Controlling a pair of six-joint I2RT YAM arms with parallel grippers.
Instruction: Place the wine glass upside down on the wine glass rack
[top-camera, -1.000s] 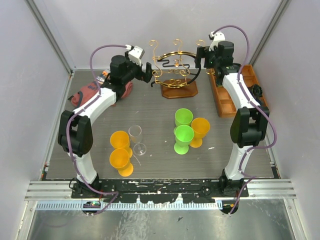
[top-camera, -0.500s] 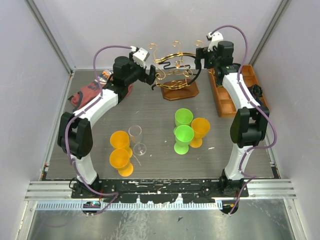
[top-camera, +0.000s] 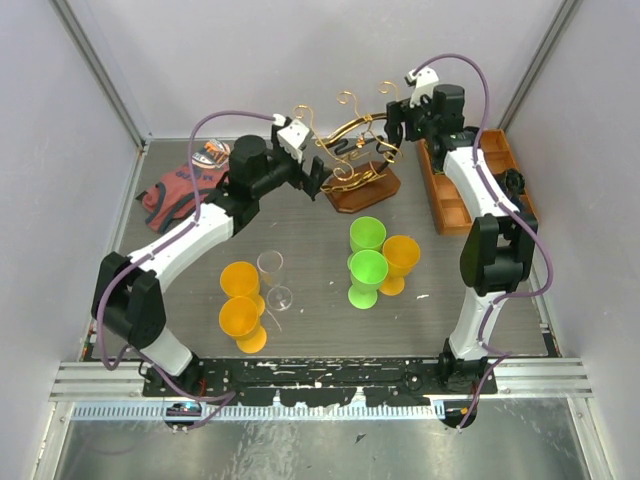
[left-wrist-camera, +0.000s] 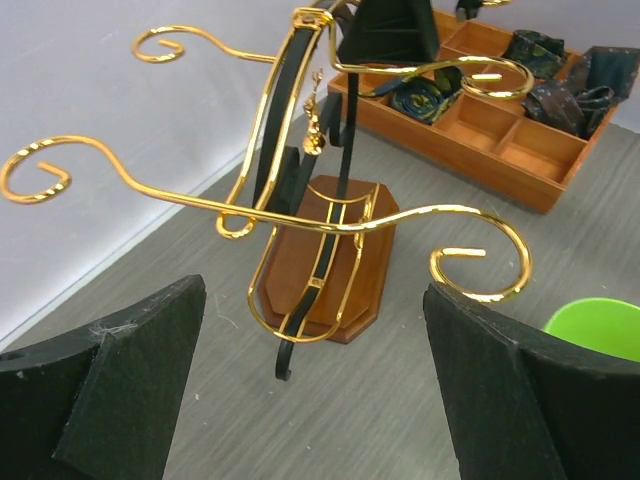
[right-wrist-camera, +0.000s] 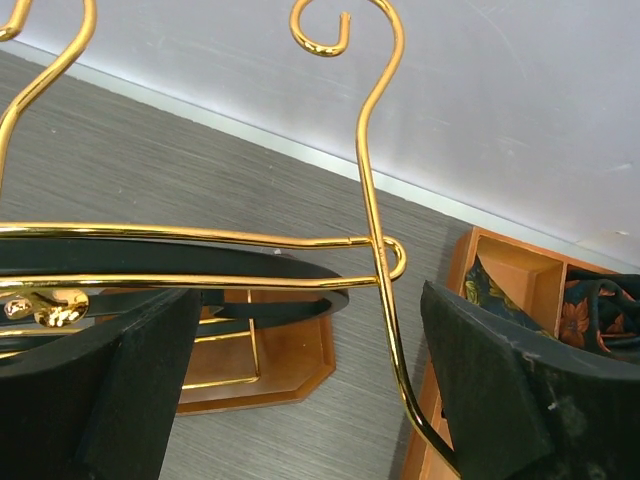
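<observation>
Overhead, wine glass rack (top-camera: 360, 186): at the back of the table (top-camera: 320, 240), between the two grippers. Its gold top looks skewed over the wooden base.
Overhead, left gripper (top-camera: 318, 180): fingers apart, just beside the rack's left side, holding nothing.
Overhead, right gripper (top-camera: 390, 128): spread wide at the rack's upper right scrolls.
Overhead, clear wine glass (top-camera: 271, 270): near the front left, well apart from the rack, beside the orange goblets (top-camera: 240, 280). Posture unclear.
Overhead, other items: green goblets (top-camera: 367, 235) mid-table; brown tray (top-camera: 470, 190) at the right edge.
Left wrist, left gripper (left-wrist-camera: 310, 295): both fingers (left-wrist-camera: 110, 390) stand wide. The rack (left-wrist-camera: 345, 250) sits ahead in the gap, untouched, with the tray (left-wrist-camera: 470, 150) behind it.
Right wrist, right gripper (right-wrist-camera: 308, 298): fingers (right-wrist-camera: 520, 400) wide apart. The rack's gold wire (right-wrist-camera: 372, 180) and black bar pass between them; I cannot tell whether they touch.
</observation>
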